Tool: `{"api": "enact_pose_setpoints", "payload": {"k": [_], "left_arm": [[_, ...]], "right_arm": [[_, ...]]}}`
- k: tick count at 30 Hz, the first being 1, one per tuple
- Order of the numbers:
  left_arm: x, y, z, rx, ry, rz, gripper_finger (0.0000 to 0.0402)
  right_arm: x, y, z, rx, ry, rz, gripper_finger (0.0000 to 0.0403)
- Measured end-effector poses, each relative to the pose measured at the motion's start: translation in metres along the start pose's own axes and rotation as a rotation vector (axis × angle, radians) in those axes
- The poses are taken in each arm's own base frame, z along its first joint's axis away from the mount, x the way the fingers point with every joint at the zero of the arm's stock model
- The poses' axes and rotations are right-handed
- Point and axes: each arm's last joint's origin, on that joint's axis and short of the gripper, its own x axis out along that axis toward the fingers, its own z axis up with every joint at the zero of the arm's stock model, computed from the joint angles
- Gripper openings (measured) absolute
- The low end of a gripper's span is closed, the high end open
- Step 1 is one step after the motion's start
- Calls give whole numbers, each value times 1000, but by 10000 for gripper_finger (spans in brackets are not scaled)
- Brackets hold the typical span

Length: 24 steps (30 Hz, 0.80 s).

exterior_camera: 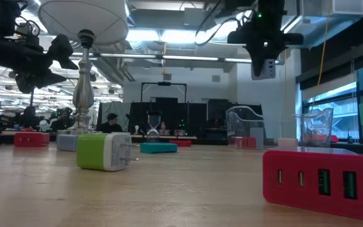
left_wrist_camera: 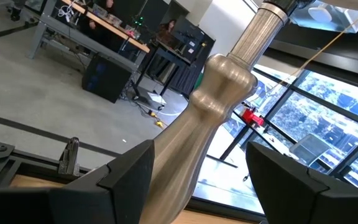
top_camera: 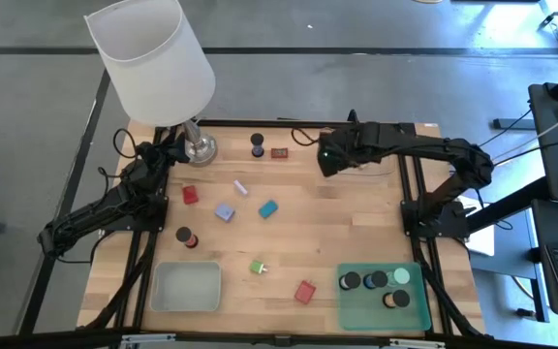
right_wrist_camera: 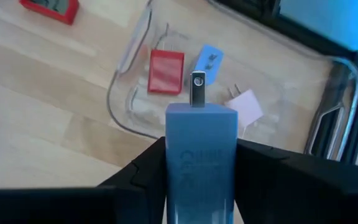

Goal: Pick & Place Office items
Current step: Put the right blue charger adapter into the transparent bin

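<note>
My right gripper hangs over the table's far right part, shut on a lilac-blue plug block, above a clear tray that holds a red block, a blue piece and a pale plug. My left gripper is open at the lamp; its fingers stand on either side of the lamp's metal stem, and I cannot tell whether they touch it. Loose on the table lie dark cylinders, red blocks, a lilac block, a teal block and a green plug. My right gripper pinches the lilac-blue plug block between its two fingers, one on each side face. The fingers point down from above. The block's metal prong points away from the gripper, down toward the clear tray. The block is lifted clear.
A grey tray sits at the near left. A green tray at the near right holds several dark cylinders. A red framed piece lies near the far edge. The lamp's base stands at the far left. Bare wood lies mid-table.
</note>
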Motion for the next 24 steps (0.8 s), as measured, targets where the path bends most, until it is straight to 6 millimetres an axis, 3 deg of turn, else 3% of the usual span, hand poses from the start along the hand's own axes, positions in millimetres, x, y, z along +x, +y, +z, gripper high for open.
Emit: {"api": "enact_pose_setpoints", "payload": {"k": [8,17,24], "left_arm": [[0,0,0,0,0,0,251],[0,0,0,0,0,0,251],[0,0,0,-1,0,0,251]], "right_arm": [[16,-12,14,33,66,-5,118],[72,-21,-2,48,217,-24,128],[93,-30,-5,73,266,-10,127]]}}
